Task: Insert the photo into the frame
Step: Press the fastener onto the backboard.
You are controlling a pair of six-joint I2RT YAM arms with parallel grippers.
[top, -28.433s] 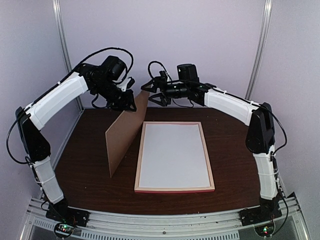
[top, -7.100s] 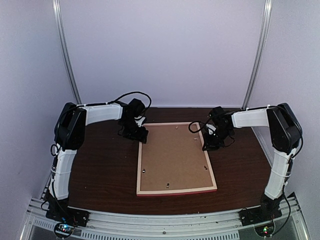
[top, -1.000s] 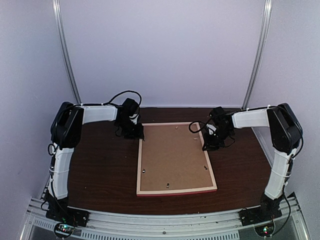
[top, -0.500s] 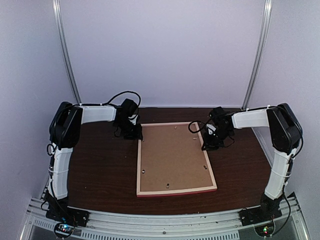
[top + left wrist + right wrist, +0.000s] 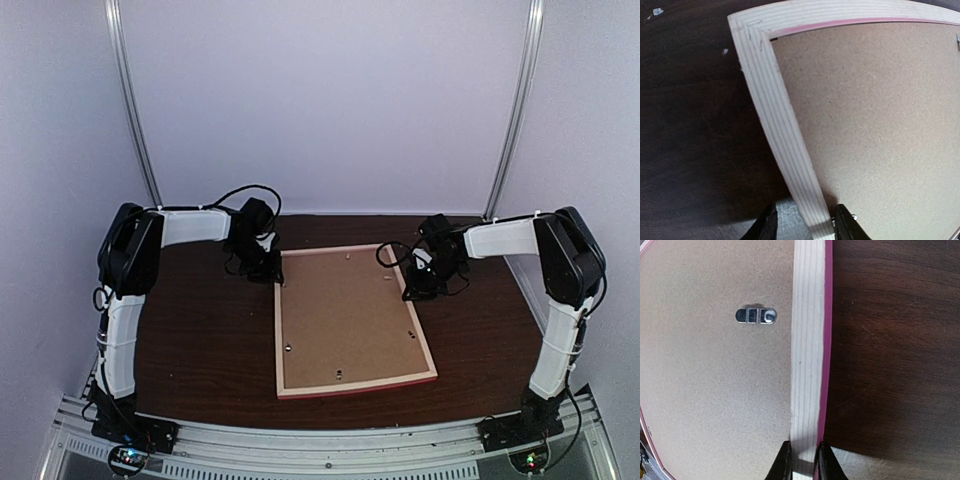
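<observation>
Brown backing board [image 5: 350, 315] seated in frame [image 5: 355, 384], photo unseen, clips [image 5: 756, 315] likely left; right gripper [image 5: 803, 460] pinching rail [image 5: 807, 340], left gripper [image 5: 807, 226] loosely astride.

Top cam: fixed, high on the near side of the frame [image 5: 277, 330], looking forward and down, far enough out to take in the whole frame and surface [image 5: 200, 340]. Left wrist cam: very close, looking down on the frame's far-left corner. Right wrist cam: equally close, looking down on its right rail. The top view shows both patches.
</observation>
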